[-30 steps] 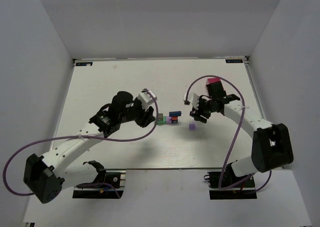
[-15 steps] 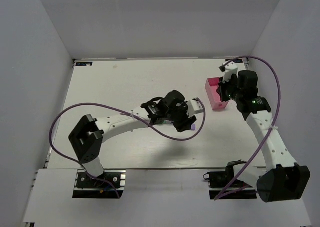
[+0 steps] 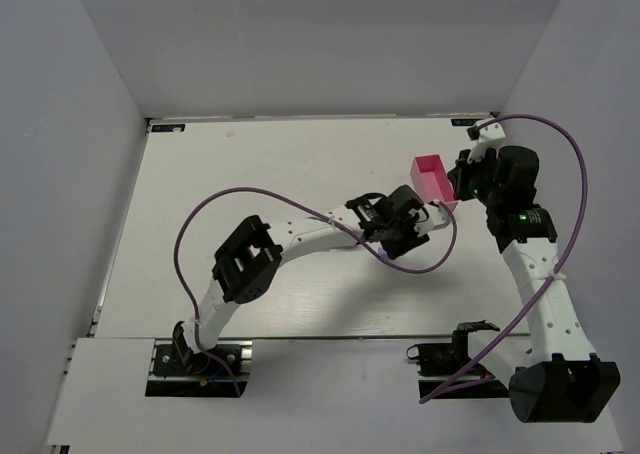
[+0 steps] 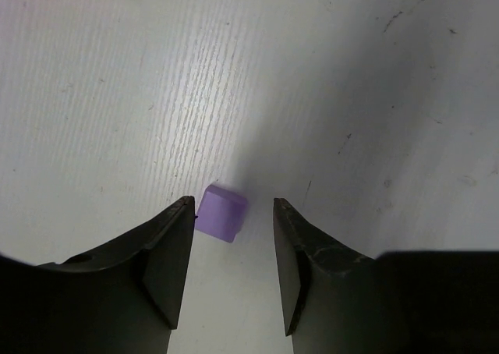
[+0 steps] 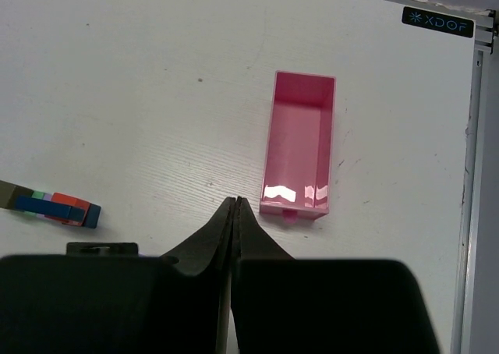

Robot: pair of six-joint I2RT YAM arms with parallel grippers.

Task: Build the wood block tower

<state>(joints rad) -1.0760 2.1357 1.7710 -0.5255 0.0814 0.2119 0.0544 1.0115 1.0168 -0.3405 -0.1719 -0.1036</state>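
A small purple block [image 4: 219,214] lies on the white table just past my left gripper [image 4: 233,203]. It sits inside the gap and close to the left fingertip [image 4: 184,210]; the jaws stand open and are not clamped on it. From above, my left gripper [image 3: 402,236] is stretched far right, beside the pink tray. The wood block tower [image 5: 51,205] is a low row of brown, green, blue and red-orange blocks at the left of the right wrist view; the left arm hides it from above. My right gripper [image 5: 236,203] is shut and empty, hovering near the tray [image 5: 299,157].
The pink tray [image 3: 431,177] lies on the table at the right, between the two grippers [image 3: 460,182]. A purple cable [image 3: 240,196] loops over the left arm. White walls enclose the table on three sides.
My left arm swept right across the table to the purple block. My right arm pulled back toward the right wall, its gripper shut, and the pink tray now lies uncovered.
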